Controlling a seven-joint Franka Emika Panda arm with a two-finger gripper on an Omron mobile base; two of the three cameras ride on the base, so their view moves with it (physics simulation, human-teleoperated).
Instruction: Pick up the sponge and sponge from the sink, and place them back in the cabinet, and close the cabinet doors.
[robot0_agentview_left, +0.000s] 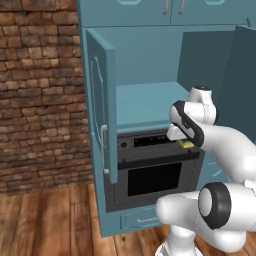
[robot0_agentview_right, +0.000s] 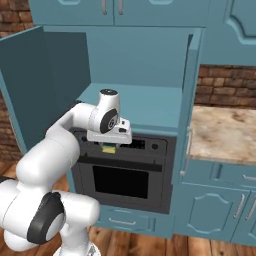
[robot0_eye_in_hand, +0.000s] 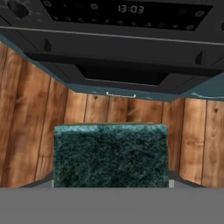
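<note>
With a sponge (robot0_eye_in_hand: 110, 154) clenched in the fingers (robot0_agentview_right: 109, 146), the arm hangs in front of the oven (robot0_agentview_right: 125, 172), just below the cabinet (robot0_agentview_right: 135, 45) shelf (robot0_agentview_right: 145, 107). The step in hand looks like carrying it to the cabinet, whose doors (robot0_agentview_left: 100, 115) stand open. Next it likely must lift above the shelf edge, reach in and release. The oven clock (robot0_eye_in_hand: 131, 8) reads 13:03.
</note>
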